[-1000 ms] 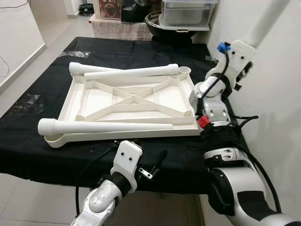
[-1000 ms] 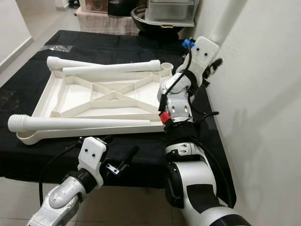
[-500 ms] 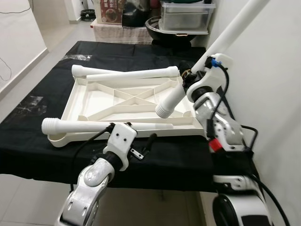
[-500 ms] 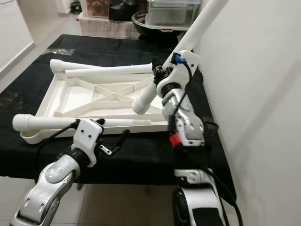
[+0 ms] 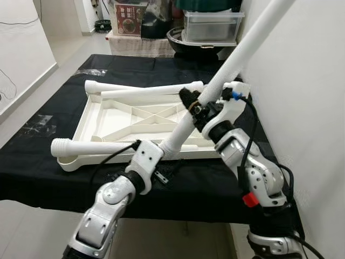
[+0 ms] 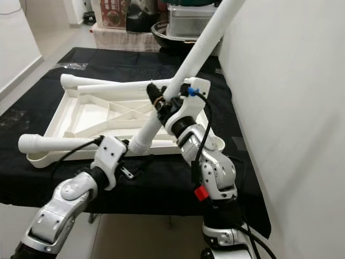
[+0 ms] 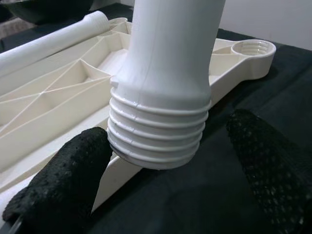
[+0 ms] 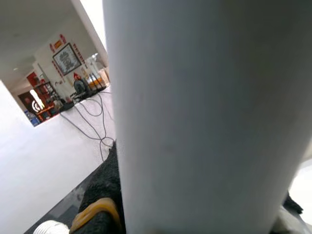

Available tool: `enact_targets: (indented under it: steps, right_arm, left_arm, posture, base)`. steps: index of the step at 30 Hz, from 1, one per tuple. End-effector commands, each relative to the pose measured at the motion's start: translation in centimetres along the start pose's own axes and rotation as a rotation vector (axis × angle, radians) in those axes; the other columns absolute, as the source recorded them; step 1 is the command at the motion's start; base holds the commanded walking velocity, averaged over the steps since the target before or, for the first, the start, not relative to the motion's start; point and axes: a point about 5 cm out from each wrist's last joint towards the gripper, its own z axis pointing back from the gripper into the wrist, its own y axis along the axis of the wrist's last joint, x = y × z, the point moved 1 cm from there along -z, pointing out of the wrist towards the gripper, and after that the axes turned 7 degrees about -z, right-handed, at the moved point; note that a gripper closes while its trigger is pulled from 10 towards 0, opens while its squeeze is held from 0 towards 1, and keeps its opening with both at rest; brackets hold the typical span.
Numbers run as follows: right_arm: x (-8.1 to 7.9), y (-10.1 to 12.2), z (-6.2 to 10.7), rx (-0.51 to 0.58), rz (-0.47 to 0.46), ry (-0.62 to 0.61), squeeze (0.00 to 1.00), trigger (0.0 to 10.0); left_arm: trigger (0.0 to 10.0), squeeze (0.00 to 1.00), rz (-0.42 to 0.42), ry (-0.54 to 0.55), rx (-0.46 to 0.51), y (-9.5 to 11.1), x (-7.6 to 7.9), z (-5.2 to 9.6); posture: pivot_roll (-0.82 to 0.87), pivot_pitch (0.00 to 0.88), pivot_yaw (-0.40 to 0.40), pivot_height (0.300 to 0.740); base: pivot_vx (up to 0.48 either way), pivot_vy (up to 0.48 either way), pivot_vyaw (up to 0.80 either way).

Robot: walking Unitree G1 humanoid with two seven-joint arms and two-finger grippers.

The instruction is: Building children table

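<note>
One long white plastic table leg [image 5: 226,65] slants above the black-draped tabletop [image 5: 48,162], my right pincer [image 5: 195,109] clenched around it. My left pincer [image 7: 165,161] is spread either side of its threaded end, over the upturned white tabletop panel [image 5: 116,116].

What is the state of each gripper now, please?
Left gripper: open, fingers on either side of the threaded end of the table leg.
Right gripper: closed on the table leg.

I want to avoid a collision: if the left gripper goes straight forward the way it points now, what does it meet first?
Probably the threaded end of the table leg, which sits between the open fingers of the left gripper. The upturned tabletop lies just behind; depth is unclear.
</note>
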Motion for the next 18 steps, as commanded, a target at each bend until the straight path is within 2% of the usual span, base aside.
enact_targets:
  steps: [1,6,14,18]
  right_arm:
    - [-1.6,-0.2,0.1,-0.006,-0.041,0.073,0.00,10.0]
    - [-2.6,-0.9,0.8,-0.043,-0.028,0.121,0.00,10.0]
    - [-3.0,-1.3,1.1,-0.070,-0.031,0.140,0.00,10.0]
    - [-3.1,-2.0,1.4,-0.102,-0.038,0.142,0.00,10.0]
  left_arm:
    - [10.0,0.00,-0.002,-0.054,-0.018,-0.4,0.8,-0.4]
    - [10.0,0.00,-0.018,-0.033,-0.014,-0.4,0.4,-1.1]
    - [10.0,0.00,-0.032,-0.033,-0.002,-0.2,0.2,-1.5]
    - [10.0,0.00,-0.040,-0.074,-0.001,-0.3,0.8,-1.7]
  posture:
    - [0.05,0.039,-0.020,0.740]
    - [0.05,0.037,-0.020,0.740]
    - [0.05,0.031,-0.017,0.740]
    - [0.05,0.026,-0.018,0.740]
  base:
    - [0.000,0.000,0.00]
    - [0.000,0.000,0.00]
    - [0.000,0.000,0.00]
    - [0.000,0.000,0.00]
